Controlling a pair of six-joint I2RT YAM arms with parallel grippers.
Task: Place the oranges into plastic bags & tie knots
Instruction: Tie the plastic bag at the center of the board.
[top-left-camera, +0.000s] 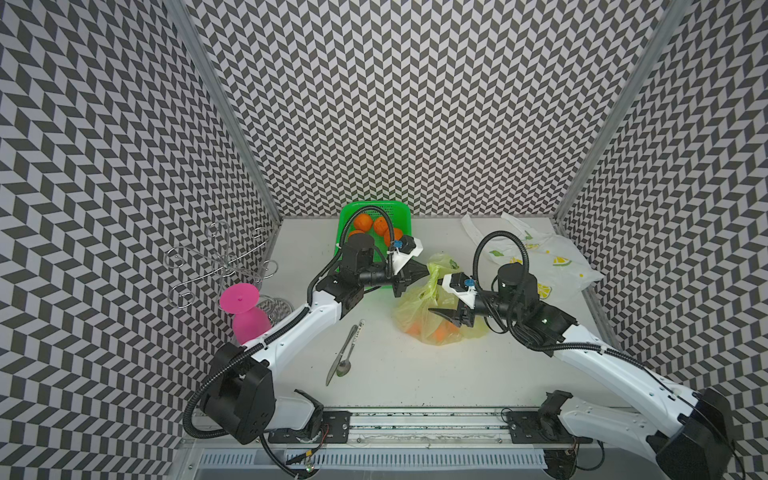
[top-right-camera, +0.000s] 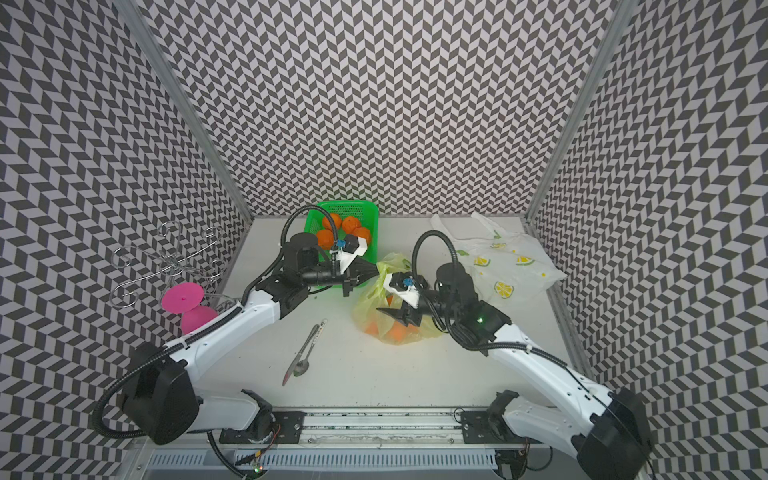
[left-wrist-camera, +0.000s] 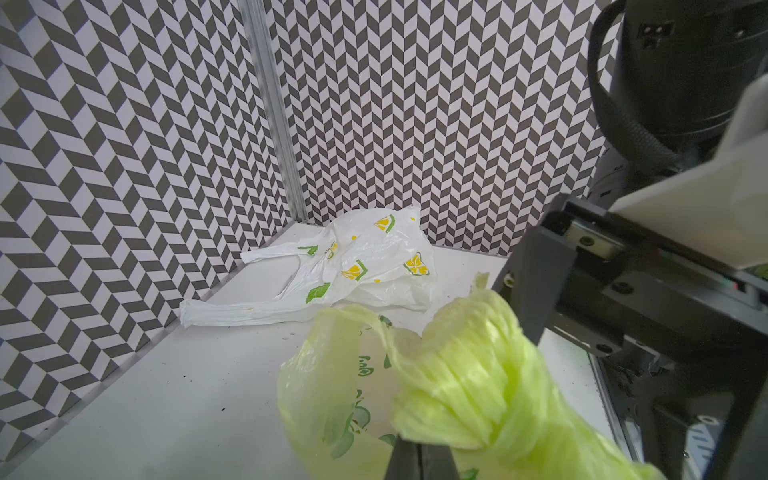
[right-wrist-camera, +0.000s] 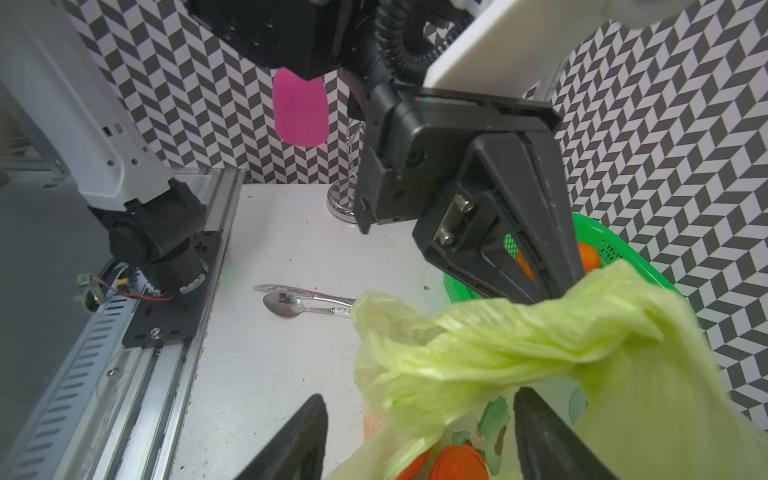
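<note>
Left jaws: shut tight on the gathered top of the thin translucent yellow-green plastic bag (top-left-camera: 411, 307), holding that end up.
Right jaws: standing wide, one finger on either side of the same bag's bunched handle, gripping nothing.
Bag position: mid-surface (top-left-camera: 415, 382) between my two arms, just beside the green mesh basket (top-left-camera: 376, 205), with its belly resting down.
Bag look: crinkled, the twisted top strip (right-wrist-camera: 498, 345) roped together. I cannot tell whether a knot has formed.
Oranges: small round bagged oranges (top-left-camera: 415, 330) show through the film, and the basket oranges (top-left-camera: 363, 222) sit unbagged.
Second bag: the white lemon-print plastic bag (top-left-camera: 552, 257) lies flat near the far corner, well apart.
Risk: the film looks slick, so closing my right jaws off the rope could let it slip. A hard pull could tear the strip or tip the fruit out.
</note>
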